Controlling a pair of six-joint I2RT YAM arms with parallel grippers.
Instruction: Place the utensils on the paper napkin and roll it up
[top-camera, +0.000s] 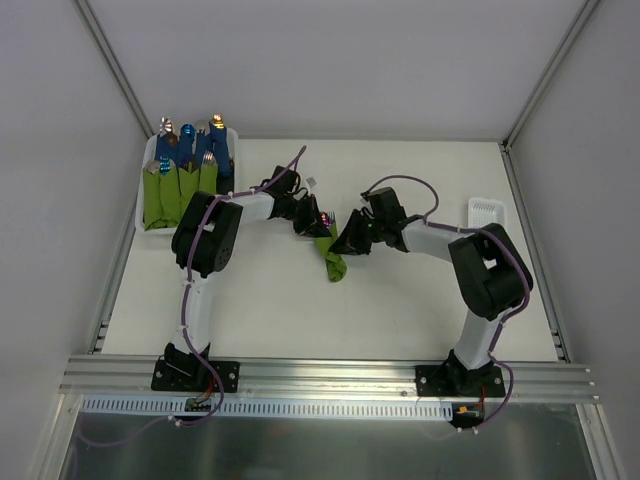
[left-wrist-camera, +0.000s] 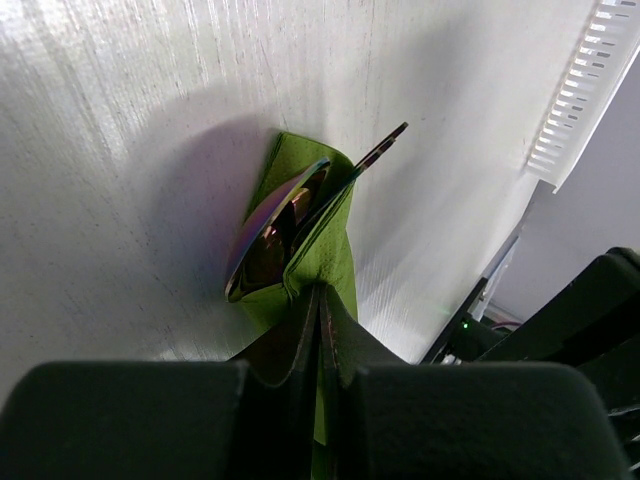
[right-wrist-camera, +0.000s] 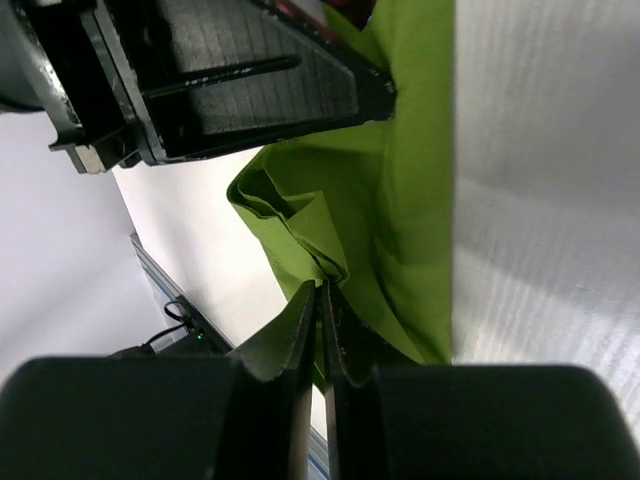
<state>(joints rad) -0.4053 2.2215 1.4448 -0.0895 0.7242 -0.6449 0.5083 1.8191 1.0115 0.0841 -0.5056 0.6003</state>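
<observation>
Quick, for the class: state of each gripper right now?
Left gripper: jaws closed on the paper napkin holding the utensils.
Right gripper: jaws closed on a fold of the paper napkin.

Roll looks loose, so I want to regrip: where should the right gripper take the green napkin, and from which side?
Likely the loose, folded near end of the green napkin, approached from the right. The left gripper is shut on the other end, where the spoon and a slim utensil tip stick out, so only soft paper is free at the near end.
</observation>
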